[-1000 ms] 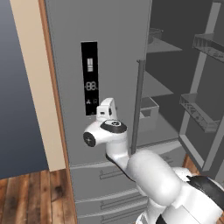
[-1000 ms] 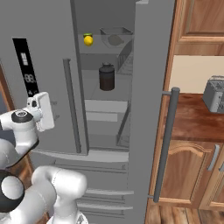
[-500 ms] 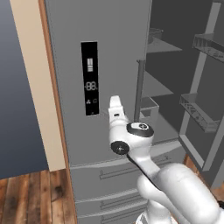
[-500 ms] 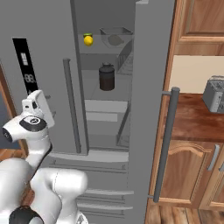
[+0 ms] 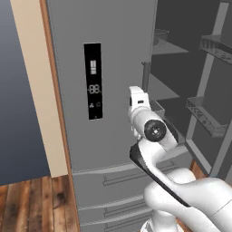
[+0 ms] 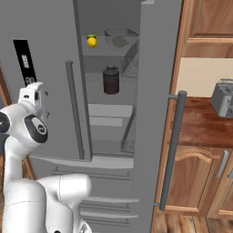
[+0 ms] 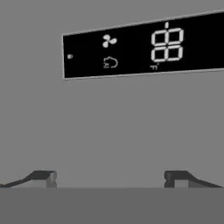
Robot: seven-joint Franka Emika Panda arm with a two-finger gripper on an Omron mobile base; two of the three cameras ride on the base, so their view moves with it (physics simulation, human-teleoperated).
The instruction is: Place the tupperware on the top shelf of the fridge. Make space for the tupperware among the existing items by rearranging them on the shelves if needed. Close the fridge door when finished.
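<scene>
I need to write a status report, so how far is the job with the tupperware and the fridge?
Done: the tupperware already sits on the top shelf, beside the lemon; the dark jar stands one shelf lower. In hand: nothing; the claw is open and empty, facing the display panel. Left: the right fridge door stands open and must be closed.

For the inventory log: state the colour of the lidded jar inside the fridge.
Dark brown jar, black lid; clearest in the right base view.

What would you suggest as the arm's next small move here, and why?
Probably swing right toward the open compartment: the open, empty gripper faces the closed door's display panel, while the tupperware already sits on the top shelf beside the lemon, leaving the open door to close.
</scene>
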